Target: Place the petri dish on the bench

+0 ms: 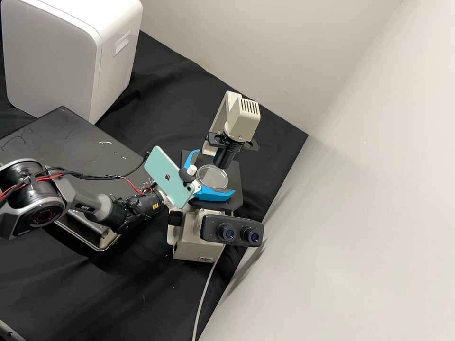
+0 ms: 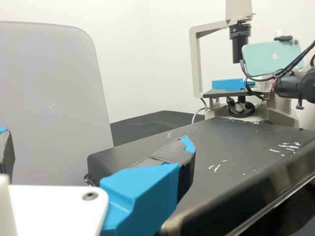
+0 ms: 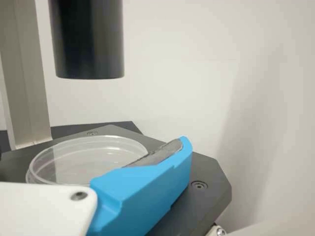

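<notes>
As the high view has the petri dish [image 1: 212, 176] on the microscope stage [image 1: 237, 180], between the wide-spread fingers [image 1: 215, 193] of the right gripper [image 1: 216, 172], the left wrist view shows the left gripper [image 2: 96, 137] wide too, the right wrist view one finger [image 3: 142, 187] just beside the dish

A beige microscope [image 1: 194, 237] stands apart from a white box [image 1: 66, 52].

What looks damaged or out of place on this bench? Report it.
The black glossy slab beside the beige microscope carries white scuffs and fine crack-like lines on its top. The clear round petri dish sits flat on the black stage, between the right gripper's blue fingers.
</notes>
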`<state>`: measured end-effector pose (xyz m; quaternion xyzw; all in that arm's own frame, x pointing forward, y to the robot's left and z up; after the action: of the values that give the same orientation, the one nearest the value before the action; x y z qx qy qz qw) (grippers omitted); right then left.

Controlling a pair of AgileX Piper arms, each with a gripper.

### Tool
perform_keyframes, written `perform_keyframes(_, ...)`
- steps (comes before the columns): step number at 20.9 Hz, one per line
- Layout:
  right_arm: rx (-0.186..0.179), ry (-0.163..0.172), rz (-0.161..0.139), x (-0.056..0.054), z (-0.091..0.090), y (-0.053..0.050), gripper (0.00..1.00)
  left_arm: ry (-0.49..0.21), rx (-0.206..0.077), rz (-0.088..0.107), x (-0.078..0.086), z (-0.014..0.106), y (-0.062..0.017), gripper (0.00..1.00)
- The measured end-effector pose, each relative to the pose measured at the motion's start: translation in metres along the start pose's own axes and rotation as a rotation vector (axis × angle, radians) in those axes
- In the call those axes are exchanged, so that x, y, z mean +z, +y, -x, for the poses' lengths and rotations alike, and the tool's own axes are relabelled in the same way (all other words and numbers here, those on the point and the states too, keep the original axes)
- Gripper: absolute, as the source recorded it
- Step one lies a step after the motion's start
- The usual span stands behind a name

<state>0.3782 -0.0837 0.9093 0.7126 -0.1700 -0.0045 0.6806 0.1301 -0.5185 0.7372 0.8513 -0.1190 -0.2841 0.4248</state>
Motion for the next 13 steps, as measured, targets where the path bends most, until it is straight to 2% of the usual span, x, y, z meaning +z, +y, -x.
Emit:
perform_keyframes(5,0.003,-0.002,0.001,-0.0007,0.0,-0.0007,1.0,0.002,0.0,0.0,-0.0004,0.0,0.0,1.0)
perform_keyframes(6,0.003,-0.002,0.001,-0.0007,0.0,-0.0007,0.0,0.003,0.001,-0.001,-0.0006,-0.0001,0.0001,1.0)
perform_keyframes(9,0.003,-0.002,0.001,-0.0007,0.0,-0.0007,0.0,0.006,0.001,0.007,-0.0015,-0.0002,0.0002,1.0)
perform_keyframes(11,0.001,-0.001,0.001,-0.0013,-0.0001,-0.0014,0.0,0.012,0.002,0.02,-0.0025,-0.0002,0.0004,1.0)
perform_keyframes(13,0.0,0.0,0.0,-0.0018,-0.0001,-0.0019,0.0,0.013,0.002,0.019,-0.0026,-0.0002,0.0004,1.0)
